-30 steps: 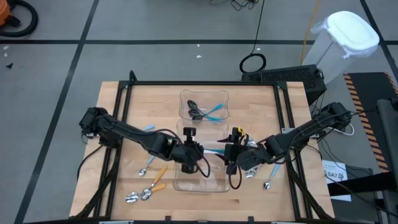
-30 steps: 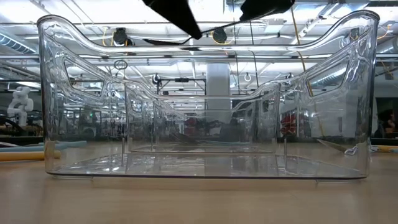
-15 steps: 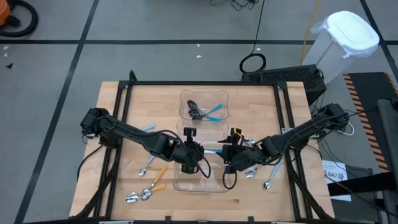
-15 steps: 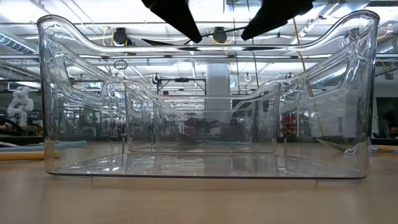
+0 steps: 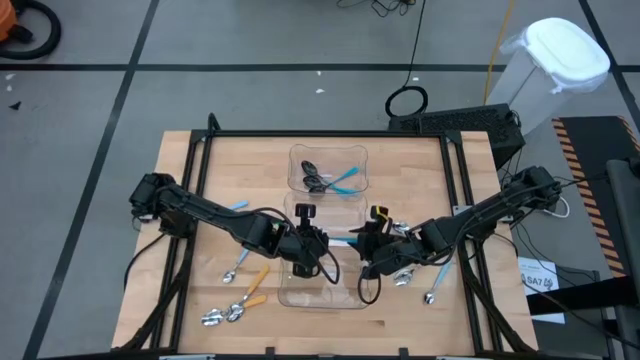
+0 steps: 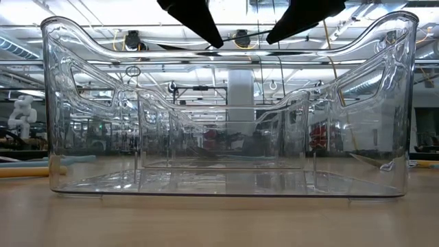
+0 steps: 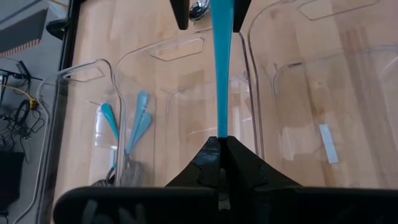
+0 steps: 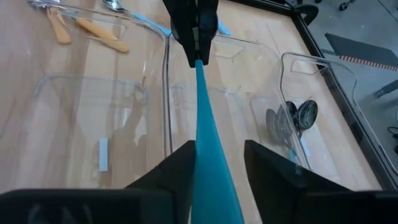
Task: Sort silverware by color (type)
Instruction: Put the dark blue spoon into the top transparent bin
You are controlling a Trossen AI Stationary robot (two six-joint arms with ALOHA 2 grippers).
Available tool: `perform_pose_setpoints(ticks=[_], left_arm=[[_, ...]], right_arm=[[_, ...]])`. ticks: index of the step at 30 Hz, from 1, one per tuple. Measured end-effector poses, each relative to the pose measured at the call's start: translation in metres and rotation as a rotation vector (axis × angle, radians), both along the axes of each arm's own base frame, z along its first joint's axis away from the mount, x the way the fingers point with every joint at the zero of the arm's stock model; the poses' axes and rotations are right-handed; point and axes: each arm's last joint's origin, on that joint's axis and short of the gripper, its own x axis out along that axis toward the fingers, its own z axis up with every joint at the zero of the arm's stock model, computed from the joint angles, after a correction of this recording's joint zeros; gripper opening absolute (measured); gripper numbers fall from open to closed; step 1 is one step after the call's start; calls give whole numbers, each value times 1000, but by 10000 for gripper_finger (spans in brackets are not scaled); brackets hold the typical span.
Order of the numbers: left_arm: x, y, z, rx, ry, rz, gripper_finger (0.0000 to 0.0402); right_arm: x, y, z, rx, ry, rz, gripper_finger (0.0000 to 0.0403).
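Left gripper point(image 7: 219, 144) clamped on blue spoon point(image 7: 219, 68) handle's narrow end; right gripper point(image 8: 214, 163) jaws parted, handle's wide end between them.

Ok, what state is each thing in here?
left gripper, shut on the blue-handled spoon.
right gripper, open around that spoon's other end.
blue-handled spoon, held in the air between both grippers.
far bin, holding sorted spoons.
orange-handled spoons, lying loose on the table.
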Motion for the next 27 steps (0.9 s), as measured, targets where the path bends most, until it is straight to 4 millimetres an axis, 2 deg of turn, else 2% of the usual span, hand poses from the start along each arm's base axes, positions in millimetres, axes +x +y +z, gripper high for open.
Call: perform_pose_setpoints(ticks=[9, 16, 27], left_arm=[[0, 0, 0, -11, -6, 14, 8], [0, 0, 1, -31, -18, 32, 12], [-1, -2, 1, -46, -20, 54, 130]], right_arm=[[0, 1, 0, 4, 14, 32, 63], [0, 1, 0, 2, 15, 34, 63], [0, 0, 0, -12, 14, 23, 61]])
